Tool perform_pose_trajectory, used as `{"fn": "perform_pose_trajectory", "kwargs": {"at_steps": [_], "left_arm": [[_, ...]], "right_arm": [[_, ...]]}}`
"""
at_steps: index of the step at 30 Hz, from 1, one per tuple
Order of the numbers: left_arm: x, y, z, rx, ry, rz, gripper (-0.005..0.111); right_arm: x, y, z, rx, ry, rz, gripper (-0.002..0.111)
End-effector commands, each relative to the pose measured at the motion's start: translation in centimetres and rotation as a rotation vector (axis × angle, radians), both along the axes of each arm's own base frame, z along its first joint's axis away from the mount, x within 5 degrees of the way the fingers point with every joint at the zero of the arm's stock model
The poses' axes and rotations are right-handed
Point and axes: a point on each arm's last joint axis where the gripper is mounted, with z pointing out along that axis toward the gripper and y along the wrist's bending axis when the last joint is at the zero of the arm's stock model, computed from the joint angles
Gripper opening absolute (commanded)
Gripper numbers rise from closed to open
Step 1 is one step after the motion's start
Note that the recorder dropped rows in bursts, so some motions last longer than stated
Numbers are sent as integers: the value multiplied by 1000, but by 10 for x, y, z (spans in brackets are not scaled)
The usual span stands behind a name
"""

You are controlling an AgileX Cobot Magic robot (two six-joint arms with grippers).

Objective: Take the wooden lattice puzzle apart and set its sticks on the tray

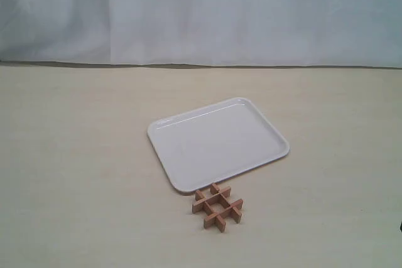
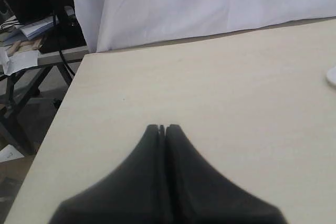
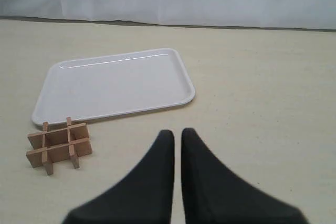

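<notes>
The wooden lattice puzzle (image 1: 217,207) lies whole on the table, a small reddish-brown hash of crossed sticks, just in front of the tray's near edge and apart from it. The white tray (image 1: 217,142) sits mid-table with nothing on it. Neither gripper shows in the exterior view. In the right wrist view my right gripper (image 3: 177,132) is shut and holds nothing, hovering over bare table with the puzzle (image 3: 59,148) off to one side and the tray (image 3: 113,85) beyond. My left gripper (image 2: 161,127) is shut on nothing, far from the puzzle; only a sliver of the tray (image 2: 332,76) shows there.
A white cloth backdrop (image 1: 201,14) hangs behind the pale wooden table (image 1: 75,155). In the left wrist view the table's side edge (image 2: 58,124) drops off, with a cluttered bench and cables (image 2: 37,30) beyond it.
</notes>
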Motion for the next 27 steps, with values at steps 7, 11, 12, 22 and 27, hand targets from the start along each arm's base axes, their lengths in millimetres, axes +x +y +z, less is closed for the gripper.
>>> {"fn": "perform_pose_trajectory", "kwargs": {"at_steps": [7, 11, 12, 22, 27], "left_arm": [[0, 0, 0, -3, -9, -5, 0], [0, 0, 0, -3, -9, -5, 0], [0, 0, 0, -3, -9, -5, 0], [0, 0, 0, -3, -5, -5, 0], [0, 0, 0, -3, -5, -5, 0]], "right_arm": [[0, 0, 1, -2, -14, -6, 5], [0, 0, 1, -1, -21, -6, 5], [0, -1, 2, -8, -26, -6, 5], [0, -1, 47, 23, -533, -16, 5], [-2, -1, 55, 33, -622, -17, 5]]}}
